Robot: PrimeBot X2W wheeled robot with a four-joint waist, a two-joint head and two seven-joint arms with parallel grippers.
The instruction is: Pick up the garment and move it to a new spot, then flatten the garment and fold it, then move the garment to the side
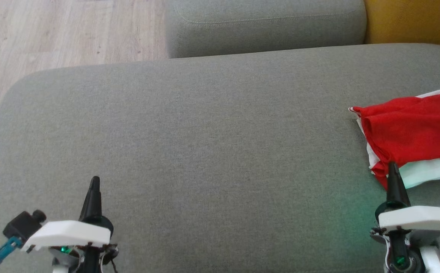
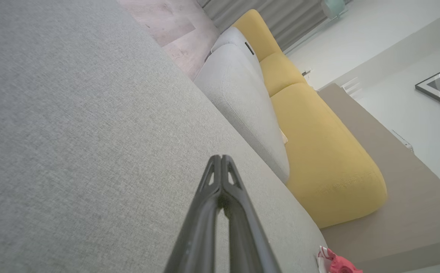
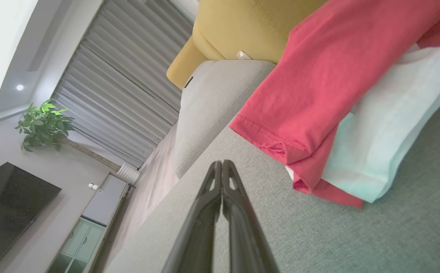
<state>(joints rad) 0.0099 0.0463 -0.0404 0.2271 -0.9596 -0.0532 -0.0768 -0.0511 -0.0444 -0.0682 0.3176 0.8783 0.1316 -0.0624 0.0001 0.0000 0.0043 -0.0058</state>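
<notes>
A red and white garment lies folded at the right edge of the grey sofa seat. Up close in the right wrist view the garment shows a red layer over a white one. A corner of the garment peeks in at the bottom of the left wrist view. My right gripper is shut and empty, its tip just in front of the garment's near edge. From its own wrist camera the right gripper has its fingers pressed together. My left gripper is shut and empty over the seat's near left; it appears as in its own wrist camera.
A second grey cushion sits behind the seat, with a yellow cushion at the back right. Pale wood floor lies beyond the seat's left edge. A TV and a potted plant stand far off.
</notes>
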